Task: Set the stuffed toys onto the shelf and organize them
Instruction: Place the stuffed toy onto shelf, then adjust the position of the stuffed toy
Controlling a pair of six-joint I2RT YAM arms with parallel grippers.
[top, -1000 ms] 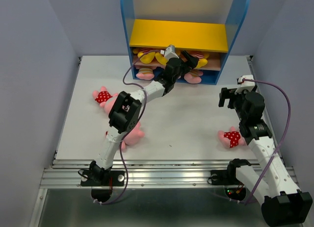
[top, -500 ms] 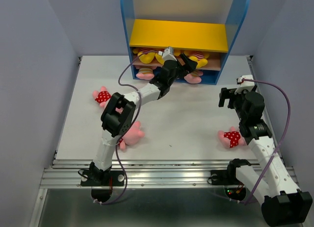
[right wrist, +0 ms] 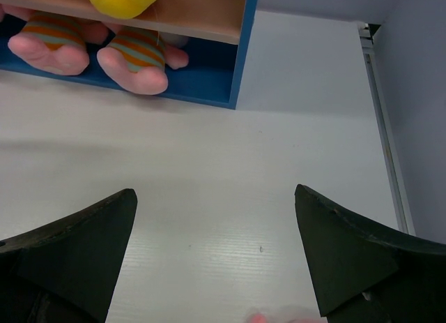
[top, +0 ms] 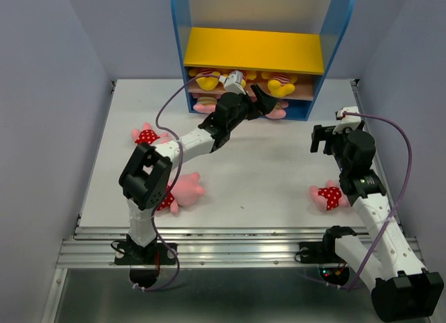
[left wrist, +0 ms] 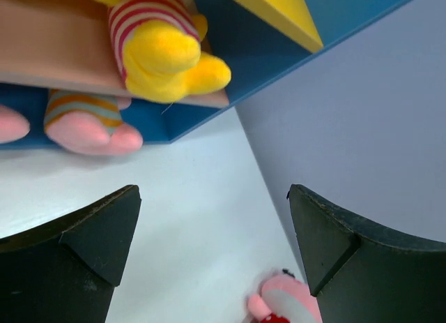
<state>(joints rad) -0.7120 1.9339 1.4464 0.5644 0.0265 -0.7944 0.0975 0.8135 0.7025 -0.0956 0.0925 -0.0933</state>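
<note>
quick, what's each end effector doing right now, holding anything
Left end effector: open, holding nothing.
Right end effector: open, holding nothing.

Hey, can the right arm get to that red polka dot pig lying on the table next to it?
Probably yes. The pig lies alone on the table, on the near side of the right gripper, whose jaws stand open. Nothing lies between them, though the arm would have to fold back toward its base.

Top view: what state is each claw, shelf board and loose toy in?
Left claw: open, empty, at shelf.
Right claw: open, empty.
Yellow board: bare.
Brown board: bears on it.
Blue base: striped pigs inside.
Left pig, near pig, right pig: lying on table.
</note>
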